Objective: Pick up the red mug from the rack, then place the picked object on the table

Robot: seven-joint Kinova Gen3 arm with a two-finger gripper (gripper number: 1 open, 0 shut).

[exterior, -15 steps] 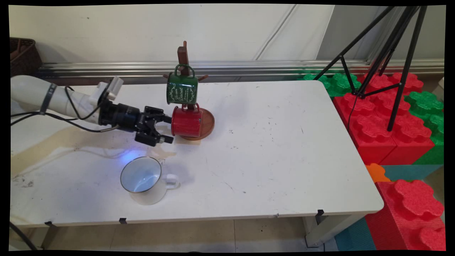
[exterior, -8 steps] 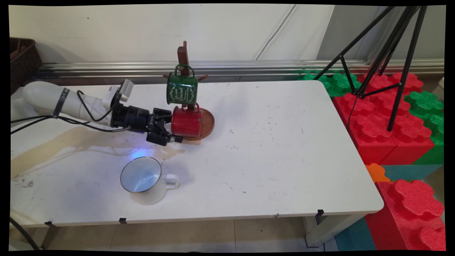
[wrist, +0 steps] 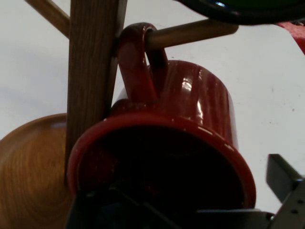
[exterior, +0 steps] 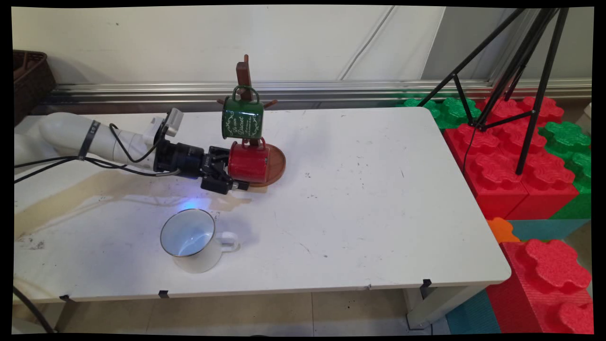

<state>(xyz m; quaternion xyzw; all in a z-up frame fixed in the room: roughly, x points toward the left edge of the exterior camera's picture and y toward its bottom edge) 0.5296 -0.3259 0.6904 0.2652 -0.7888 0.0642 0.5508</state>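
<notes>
The hand [exterior: 230,176], spread open, straddles the rim of the red mug [exterior: 249,162] hanging mouth-toward-it on the wooden rack's [exterior: 243,76] lower peg.

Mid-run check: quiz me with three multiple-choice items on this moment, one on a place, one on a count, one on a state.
1. Where does the red mug hang?
A. lower peg of the wooden stand
B. top peg
C. on the table

2. How many mugs are in view?
A. two
B. three
C. four

3. How does the white mug sit?
A. upside down
B. on its side
C. upright, mouth up

Answers: 1 A, its handle loops a peg below the green mug. 2 B, red, green, white. 3 C, its open rim faces up.
</notes>
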